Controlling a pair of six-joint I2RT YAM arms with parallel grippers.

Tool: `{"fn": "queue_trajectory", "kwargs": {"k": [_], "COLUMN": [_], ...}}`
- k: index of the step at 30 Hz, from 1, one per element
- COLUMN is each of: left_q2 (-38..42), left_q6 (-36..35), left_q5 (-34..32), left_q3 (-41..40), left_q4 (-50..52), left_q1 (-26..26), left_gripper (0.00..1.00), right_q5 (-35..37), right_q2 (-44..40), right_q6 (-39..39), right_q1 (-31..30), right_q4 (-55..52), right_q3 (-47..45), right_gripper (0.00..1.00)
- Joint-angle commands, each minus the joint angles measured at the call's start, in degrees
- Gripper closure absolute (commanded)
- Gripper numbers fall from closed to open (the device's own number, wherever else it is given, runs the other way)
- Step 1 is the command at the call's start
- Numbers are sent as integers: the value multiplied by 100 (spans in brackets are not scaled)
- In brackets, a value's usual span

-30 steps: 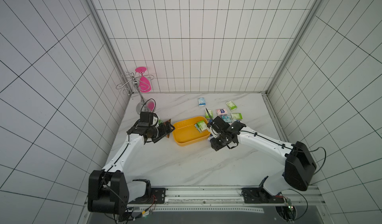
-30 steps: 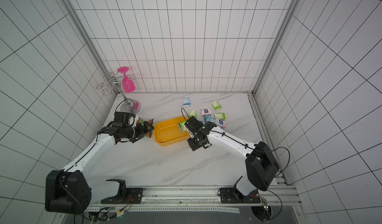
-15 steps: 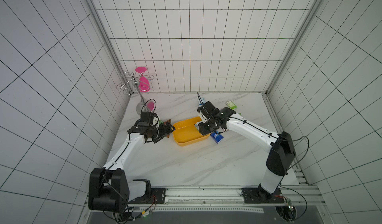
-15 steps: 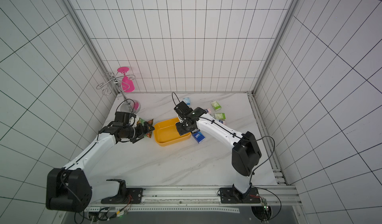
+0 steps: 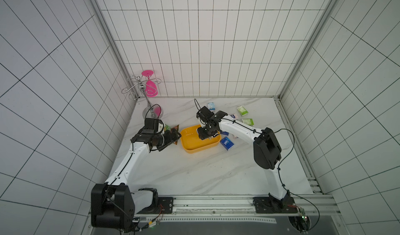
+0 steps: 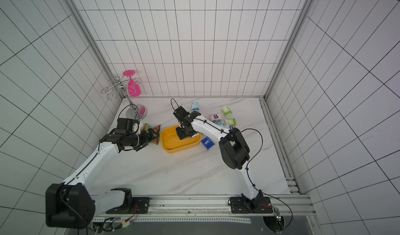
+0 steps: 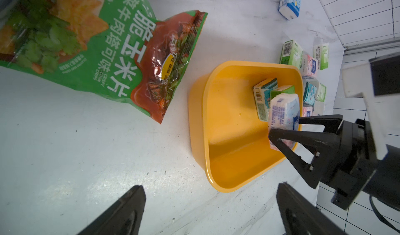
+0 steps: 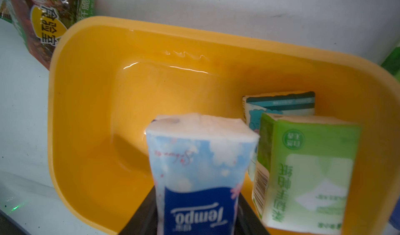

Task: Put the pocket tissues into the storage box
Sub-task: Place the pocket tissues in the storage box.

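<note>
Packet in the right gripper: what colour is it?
Pale blue-and-white packet, dark blue band; right wrist view shows it best.

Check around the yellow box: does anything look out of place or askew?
Mildly. A dark blue packet lies askew on the table just outside the storage box. A snack bag, no tissue pack, sits beside its other end. Inside, the green packet lies face up against another packet. No spill or damage shows.

Left pincer (image 7: pixel 210 187) gapes wide; right pincer (image 7: pixel 284 128) is about half open, arm reaching forward.
</note>
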State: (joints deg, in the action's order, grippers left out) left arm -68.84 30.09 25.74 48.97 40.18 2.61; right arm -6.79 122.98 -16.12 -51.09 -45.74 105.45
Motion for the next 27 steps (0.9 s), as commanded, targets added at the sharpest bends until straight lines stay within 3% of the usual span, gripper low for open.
{"fn": "queue_trajectory", "kwargs": {"k": [1, 11, 15, 19, 27], "left_q2": [149, 229, 231, 231, 214], "left_q6": [-110, -103, -104, -91, -82], "left_q5": [-99, -70, -71, -60, -14], "left_q3": [-45, -116, -116, -133, -121], "left_q4": [60, 69, 70, 47, 16], "left_q1": [-47, -77, -83, -92, -90], "left_gripper": [2, 2, 2, 2, 2], "right_q5": [29, 670, 779, 780, 679], "right_q2": [276, 914, 1011, 933, 245], "right_q6": [-38, -266, -295, -319, -366], "right_q1": [-34, -34, -40, -35, -33], "right_q4": [-58, -276, -427, -437, -489], "right_q3": [394, 980, 1177, 1189, 1114], "right_gripper": [53, 51, 44, 38, 36]}}
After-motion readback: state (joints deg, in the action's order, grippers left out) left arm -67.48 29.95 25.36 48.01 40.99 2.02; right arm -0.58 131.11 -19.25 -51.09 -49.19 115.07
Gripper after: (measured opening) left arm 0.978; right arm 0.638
